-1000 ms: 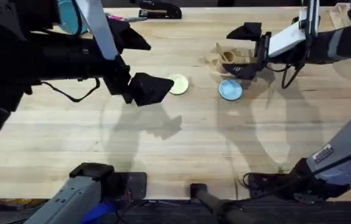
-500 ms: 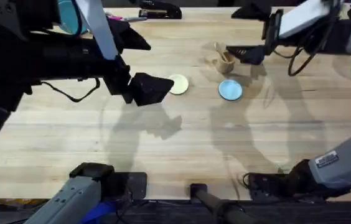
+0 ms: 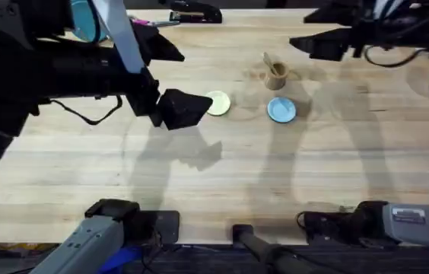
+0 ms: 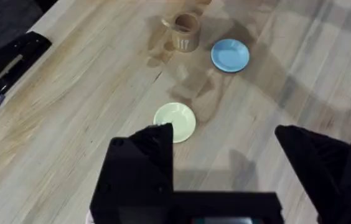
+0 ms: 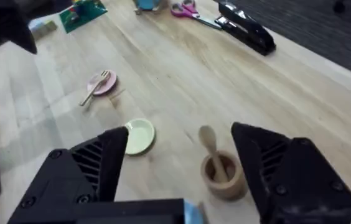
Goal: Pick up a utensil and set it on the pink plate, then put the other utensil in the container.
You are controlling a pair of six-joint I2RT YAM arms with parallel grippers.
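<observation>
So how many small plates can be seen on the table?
3: the pink plate with the fork across it, the yellow plate at mid-table, the blue plate beside the container.

A lab workbench — pale wood table, arm bases clamped at its near edge, a black stapler and scissors beyond the left gripper.

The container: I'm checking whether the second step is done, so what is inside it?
The wooden spoon stands in the container, bowl end up and leaning over the rim. Its handle's lower end is hidden by the container's wall.
</observation>
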